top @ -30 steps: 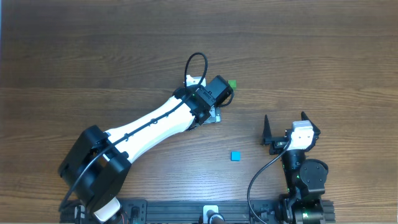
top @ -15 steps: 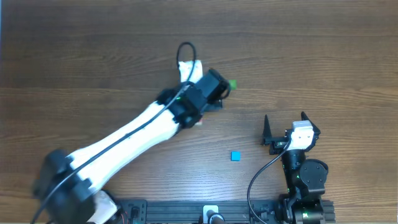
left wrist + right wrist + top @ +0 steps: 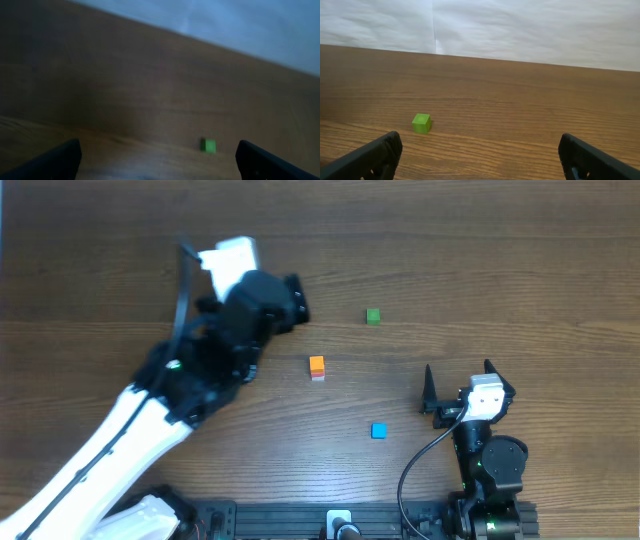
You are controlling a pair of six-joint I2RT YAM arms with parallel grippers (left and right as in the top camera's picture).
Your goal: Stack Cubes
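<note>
An orange cube [image 3: 317, 364] sits on top of a pale pink cube [image 3: 317, 377] near the table's middle. A green cube [image 3: 373, 316] [image 3: 208, 145] [image 3: 421, 123] lies alone farther back and to the right. A blue cube [image 3: 378, 431] rests nearer the front. My left gripper [image 3: 296, 298] [image 3: 157, 150] hangs lifted, left of and behind the stack, open and holding nothing. My right gripper [image 3: 457, 375] [image 3: 480, 145] stands open at the right, empty, with the green cube well ahead of it.
The wooden table [image 3: 480, 260] stretches bare around the cubes. A pale wall [image 3: 520, 30] rises behind the table's far edge. The left arm's white body [image 3: 120, 440] crosses the table's left half.
My left gripper has let go of the orange cube on the pink one and pulled up and away to the left, uncovering the stack and the green cube. The right arm has stayed still.
</note>
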